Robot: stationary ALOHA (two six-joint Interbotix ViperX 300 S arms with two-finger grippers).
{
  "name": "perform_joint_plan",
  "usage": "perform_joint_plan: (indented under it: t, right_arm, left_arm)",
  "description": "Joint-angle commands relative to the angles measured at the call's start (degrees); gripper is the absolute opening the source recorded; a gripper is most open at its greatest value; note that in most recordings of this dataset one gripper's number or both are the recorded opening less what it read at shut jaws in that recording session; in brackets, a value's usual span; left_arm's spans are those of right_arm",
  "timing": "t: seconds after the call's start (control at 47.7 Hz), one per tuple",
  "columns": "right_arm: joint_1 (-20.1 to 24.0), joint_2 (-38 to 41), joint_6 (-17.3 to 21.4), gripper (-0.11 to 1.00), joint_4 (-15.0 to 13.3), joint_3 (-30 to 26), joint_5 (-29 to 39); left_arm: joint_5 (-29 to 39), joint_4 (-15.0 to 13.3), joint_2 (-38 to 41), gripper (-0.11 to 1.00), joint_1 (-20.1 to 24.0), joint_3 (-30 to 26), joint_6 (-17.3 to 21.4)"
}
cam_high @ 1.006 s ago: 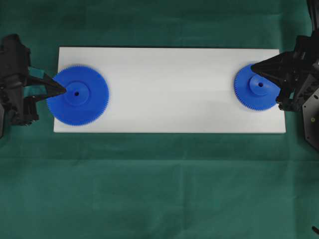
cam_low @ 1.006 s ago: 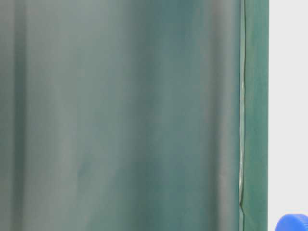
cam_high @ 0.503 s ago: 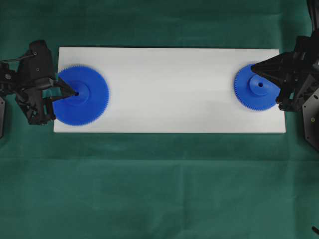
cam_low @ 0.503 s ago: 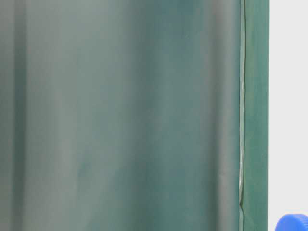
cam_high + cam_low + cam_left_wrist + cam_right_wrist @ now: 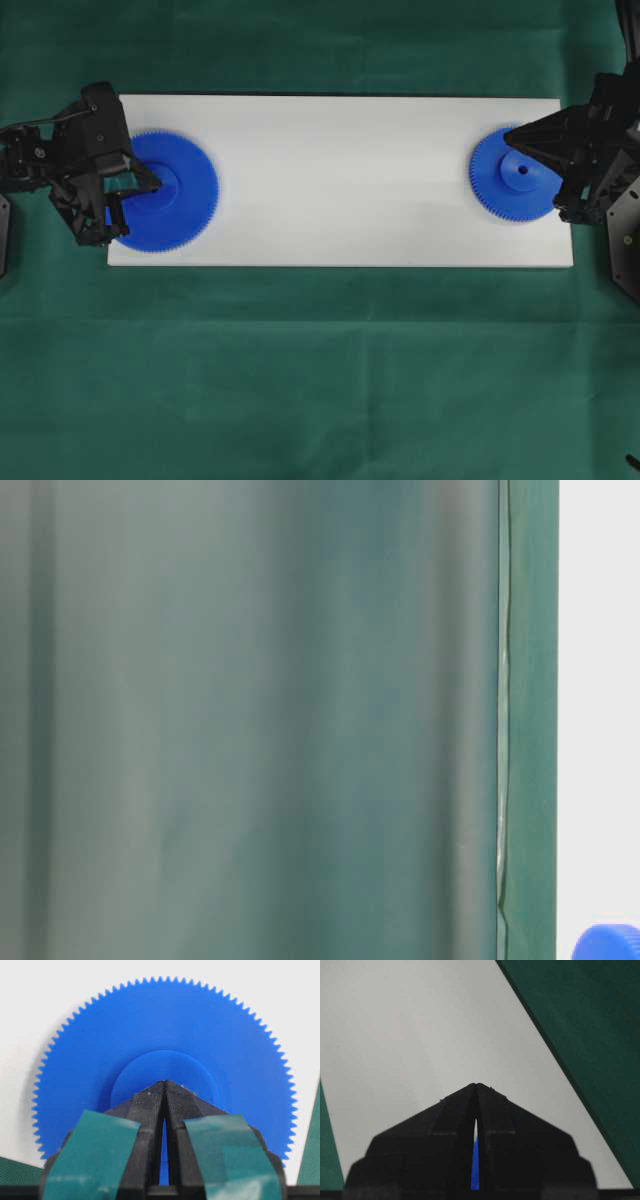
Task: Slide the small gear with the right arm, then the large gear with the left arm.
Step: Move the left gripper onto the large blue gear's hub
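The small gear (image 5: 516,174) lies at the right end of the white board (image 5: 340,180) on the tabletop, directly under the right claw (image 5: 510,135), whose fingers are pressed together, empty. The large gear (image 5: 163,192) sits at the left end; the left claw (image 5: 164,1082), likewise closed, rests on its hub, having been higher above the gear a second ago.

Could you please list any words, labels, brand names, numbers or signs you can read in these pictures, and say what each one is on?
None: no readable text on the larger bright blue plastic toothed gear, the smaller blue toothed gear, the white rectangular board or the green cloth.
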Motion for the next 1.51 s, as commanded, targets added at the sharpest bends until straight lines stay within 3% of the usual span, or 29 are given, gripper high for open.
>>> perform_joint_plan:
  t: [0.0, 0.566, 1.048, 1.488]
  right_arm:
    - [0.09, 0.00, 0.09, 0.50, -0.18, -0.62, -0.35]
    - [0.09, 0.00, 0.09, 0.50, 0.09, -0.79, -0.35]
    - [0.09, 0.09, 0.18, 0.50, 0.09, -0.88, -0.44]
    - [0.09, 0.09, 0.18, 0.50, 0.18, -0.62, -0.53]
  left_arm:
    - [-0.62, -0.09, 0.18, 0.00, 0.44, -0.44, 0.00]
    - [0.00, -0.09, 0.88, 0.00, 1.05, 1.23, -0.26]
    - [12.04, 0.00, 0.79, 0.00, 1.05, 0.53, -0.26]
    - [12.30, 0.00, 0.97, 0.00, 0.97, -0.44, -0.35]
